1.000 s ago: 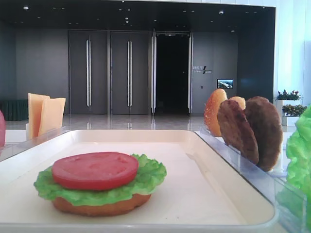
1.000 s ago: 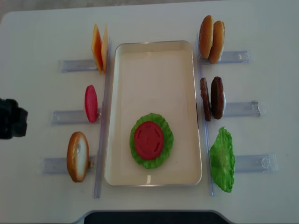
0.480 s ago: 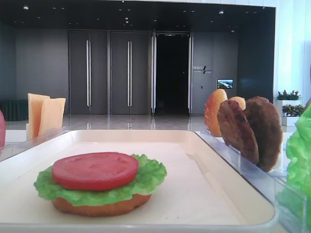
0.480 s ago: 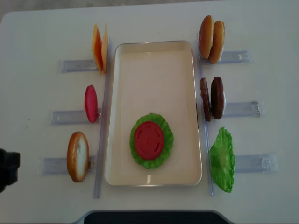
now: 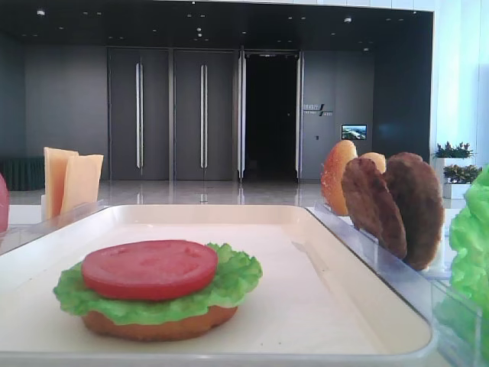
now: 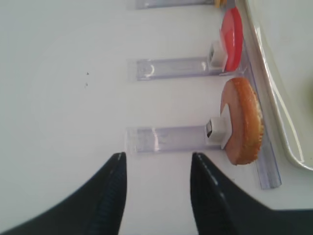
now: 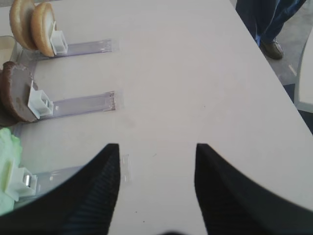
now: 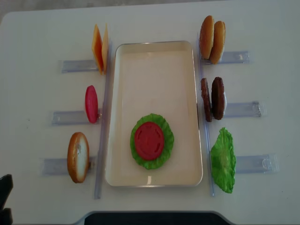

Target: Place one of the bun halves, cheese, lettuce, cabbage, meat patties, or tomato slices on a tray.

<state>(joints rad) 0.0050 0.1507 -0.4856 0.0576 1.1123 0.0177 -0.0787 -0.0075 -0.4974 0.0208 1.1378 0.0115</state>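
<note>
I am looking down from the top camera and seeing the tray (image 8: 154,56) in the middle of the table (image 8: 37,33). A tomato slice (image 8: 149,140) is lying flat on a lettuce leaf (image 8: 165,126) on the tray. Only the low front camera is showing me the bun half (image 5: 157,327) hiding under that leaf.

My left gripper (image 6: 155,169) is hanging over bare table, and its two fingers (image 6: 110,196) are standing apart with nothing between them. In the left wrist camera a bun half (image 6: 243,120) is standing on edge in a clear rack (image 6: 166,138) just ahead of the fingers and a bit to the right. A second tomato slice (image 6: 232,38) is standing in the next rack, farther ahead. The tray's rim (image 6: 274,98) is showing past them on the right. In the top camera only a dark bit of this gripper (image 8: 5,199) is peeking in at the bottom left corner.

My right gripper (image 7: 156,152) is also spread wide and holding nothing. The top camera is not showing it at all. In its own wrist camera the meat patties (image 7: 14,90) and two bun halves (image 7: 34,27) are standing in racks ahead and to the left. A spare lettuce leaf (image 7: 9,147) is sitting close by the left finger.

The cheese (image 8: 99,47) is standing at the far left of the tray.
</note>
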